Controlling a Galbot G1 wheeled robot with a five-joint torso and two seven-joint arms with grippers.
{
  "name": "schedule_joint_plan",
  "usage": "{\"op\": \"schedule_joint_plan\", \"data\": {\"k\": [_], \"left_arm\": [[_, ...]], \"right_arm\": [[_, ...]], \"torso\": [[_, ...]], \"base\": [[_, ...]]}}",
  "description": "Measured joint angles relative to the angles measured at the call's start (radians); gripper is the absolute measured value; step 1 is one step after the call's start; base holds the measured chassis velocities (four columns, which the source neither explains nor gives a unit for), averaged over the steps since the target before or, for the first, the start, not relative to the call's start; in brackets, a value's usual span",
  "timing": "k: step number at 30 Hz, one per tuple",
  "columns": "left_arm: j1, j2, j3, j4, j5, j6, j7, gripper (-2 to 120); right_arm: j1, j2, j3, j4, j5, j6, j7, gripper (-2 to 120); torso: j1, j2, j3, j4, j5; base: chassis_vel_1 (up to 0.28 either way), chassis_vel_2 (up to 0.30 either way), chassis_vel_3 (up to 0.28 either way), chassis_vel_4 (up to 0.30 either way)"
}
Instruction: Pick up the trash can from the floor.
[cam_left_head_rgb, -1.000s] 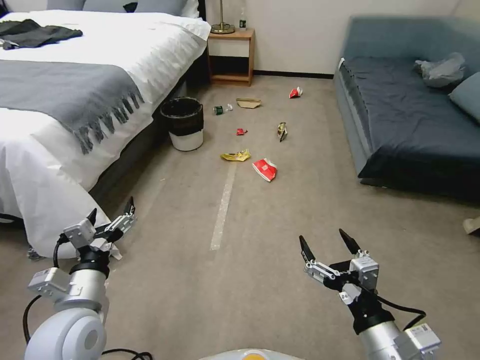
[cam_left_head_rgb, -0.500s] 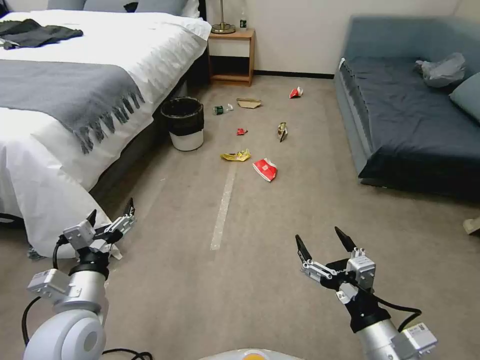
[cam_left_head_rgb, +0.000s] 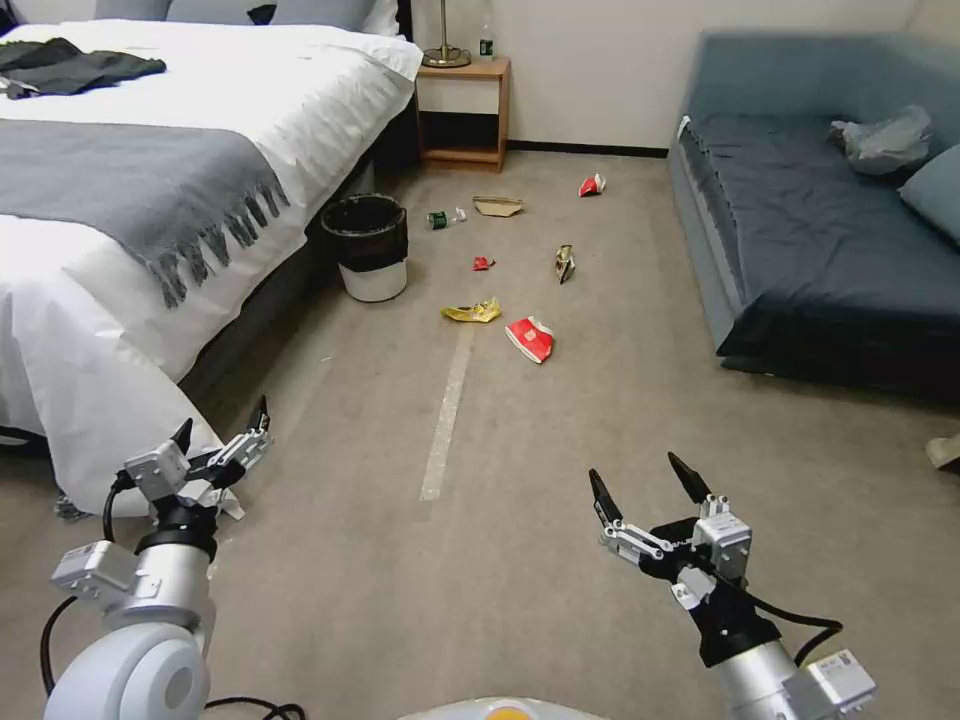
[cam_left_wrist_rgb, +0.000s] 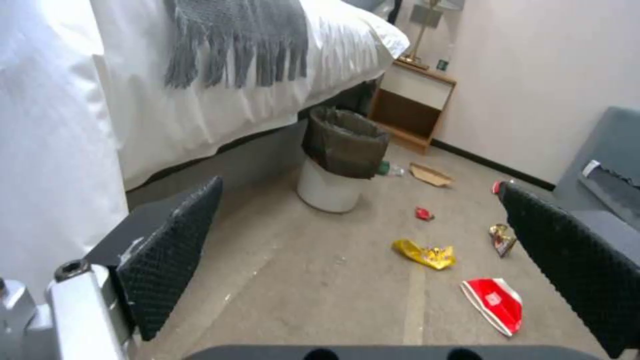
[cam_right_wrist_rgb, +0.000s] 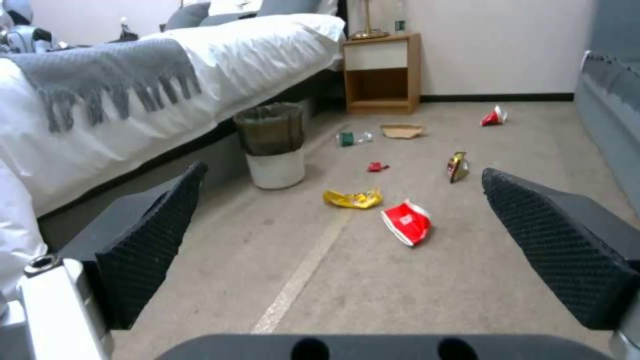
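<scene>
The trash can (cam_left_head_rgb: 367, 248) is a small round white bin with a black bag folded over its upper half. It stands upright on the beige carpet floor (cam_left_head_rgb: 520, 580) against the bed's side, far ahead and to the left. It also shows in the left wrist view as the trash can (cam_left_wrist_rgb: 340, 160) and in the right wrist view as the trash can (cam_right_wrist_rgb: 273, 145). My left gripper (cam_left_head_rgb: 222, 425) hovers open near the bed corner, holding nothing. My right gripper (cam_left_head_rgb: 637, 472) is open low on the right, also with nothing in it. Both are well short of the can.
A white bed (cam_left_head_rgb: 150, 200) with a grey throw fills the left and a blue sofa (cam_left_head_rgb: 820, 230) the right. A wooden nightstand (cam_left_head_rgb: 462, 110) stands at the far wall. Litter lies past the tape strip (cam_left_head_rgb: 447, 410): a red wrapper (cam_left_head_rgb: 530, 338), a yellow wrapper (cam_left_head_rgb: 472, 312) and several smaller pieces.
My right gripper has crept slightly forward and left. The left gripper and the trash can have stayed where they were.
</scene>
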Motion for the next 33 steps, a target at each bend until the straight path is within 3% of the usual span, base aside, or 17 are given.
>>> {"op": "schedule_joint_plan", "data": {"k": [33], "left_arm": [[0.005, -0.007, -0.002, -0.004, 0.004, -0.005, 0.004, 100]], "right_arm": [[-0.004, 0.0, 0.0, -0.003, 0.014, 0.019, -0.02, 100]], "torso": [[0.0, 0.0, 0.0, 0.0001, 0.0001]], "base": [[-0.02, 0.021, 0.022, -0.017]]}}
